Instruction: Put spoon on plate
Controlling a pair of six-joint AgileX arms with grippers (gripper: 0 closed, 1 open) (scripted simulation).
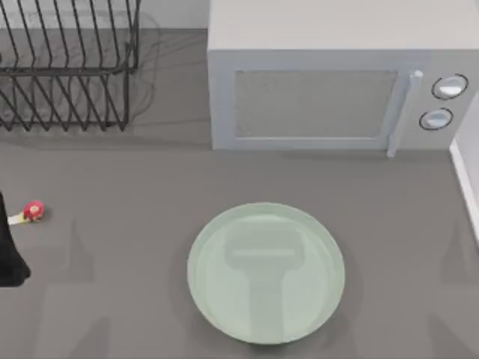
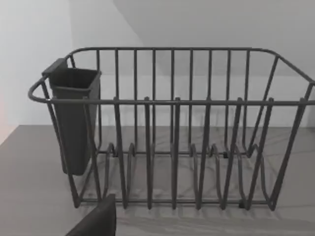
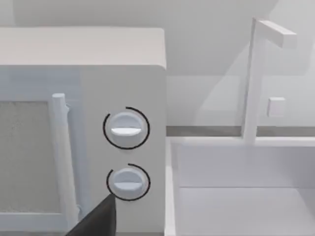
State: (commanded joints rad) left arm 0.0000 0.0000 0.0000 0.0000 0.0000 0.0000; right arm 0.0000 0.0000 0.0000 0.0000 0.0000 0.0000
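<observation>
The left pincer [image 1: 9, 254] sits at the far left edge of the top view as a dark shape over the grey surface [image 1: 112, 299]; whether its fingers are apart or together cannot be told. Just beside it, toward the back, lies the spoon [image 1: 30, 212] — its red round knob with yellowish trim points to the right, and the rest of the handle runs under the dark shape. The spoon rests on the surface, well apart from the plate [image 1: 266, 273], which lies bare near the front middle, pale mint-green and glossy.

Behind the plate stands a white microwave [image 1: 329, 97] with a door handle and two round dials at its right. At the back left stands a dark wire dish rack [image 1: 67, 67].

The left wrist view looks across the surface at that dish rack [image 2: 172, 128] from the side and reveals a dark cutlery cup [image 2: 74, 118] hung on one end of it — the top view does not make this out. The right wrist view faces the microwave's two dials [image 3: 126, 129] and, next to it, a white sink [image 3: 241, 196] with a tall faucet [image 3: 256, 73].
</observation>
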